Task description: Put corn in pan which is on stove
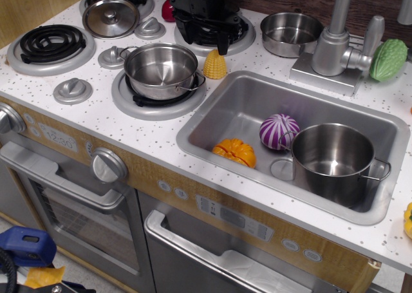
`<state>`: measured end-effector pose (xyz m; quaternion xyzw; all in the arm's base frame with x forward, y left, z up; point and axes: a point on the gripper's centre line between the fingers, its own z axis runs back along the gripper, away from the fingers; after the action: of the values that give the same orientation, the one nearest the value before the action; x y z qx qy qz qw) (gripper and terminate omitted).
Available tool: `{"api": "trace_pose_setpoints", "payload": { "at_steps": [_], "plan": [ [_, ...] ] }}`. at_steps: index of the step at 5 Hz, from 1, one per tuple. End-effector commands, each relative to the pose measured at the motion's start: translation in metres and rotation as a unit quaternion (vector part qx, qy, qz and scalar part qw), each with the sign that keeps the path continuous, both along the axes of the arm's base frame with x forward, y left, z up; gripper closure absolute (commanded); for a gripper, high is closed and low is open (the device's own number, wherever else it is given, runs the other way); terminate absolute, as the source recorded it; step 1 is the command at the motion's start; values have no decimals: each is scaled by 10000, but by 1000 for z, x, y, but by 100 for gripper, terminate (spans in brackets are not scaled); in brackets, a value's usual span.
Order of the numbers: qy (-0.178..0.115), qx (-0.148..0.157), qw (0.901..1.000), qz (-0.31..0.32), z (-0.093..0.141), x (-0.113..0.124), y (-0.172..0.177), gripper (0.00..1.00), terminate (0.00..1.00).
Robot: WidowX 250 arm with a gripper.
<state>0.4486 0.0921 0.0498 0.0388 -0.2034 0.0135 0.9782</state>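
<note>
While the arm comes in from the top centre of the frame, the black gripper (215, 32) hangs over the rear burner, pointing down. Its fingers look spread and nothing sits between them, though one tip ends just above the corn (215, 65); can't tell whether they touch. Corn stands upright on the white speckled stove (96, 122) top, long axis vertical, tip up, wide end down, centre frame. It's just right of the pan (161, 70), which sits on the front burner, near the sink (212, 122) rim.

Bright even light, steel glare, sharp focus
</note>
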Motion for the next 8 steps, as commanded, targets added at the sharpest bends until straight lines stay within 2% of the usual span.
{"api": "trace_pose_setpoints", "payload": {
  "at_steps": [1,4,5,6,8],
  "plan": [
    [0,0,10000,0,0,0,0,0,0],
    [-321,-200,9987,-329,-19,11,4,0,0],
    [-353,-271,9982,-403,-23,17,8,100,0],
    [-237,-164,9980,-557,-14,25,14,100,0],
    [182,237,9976,-625,32,16,26,100,0]
  ]
}}
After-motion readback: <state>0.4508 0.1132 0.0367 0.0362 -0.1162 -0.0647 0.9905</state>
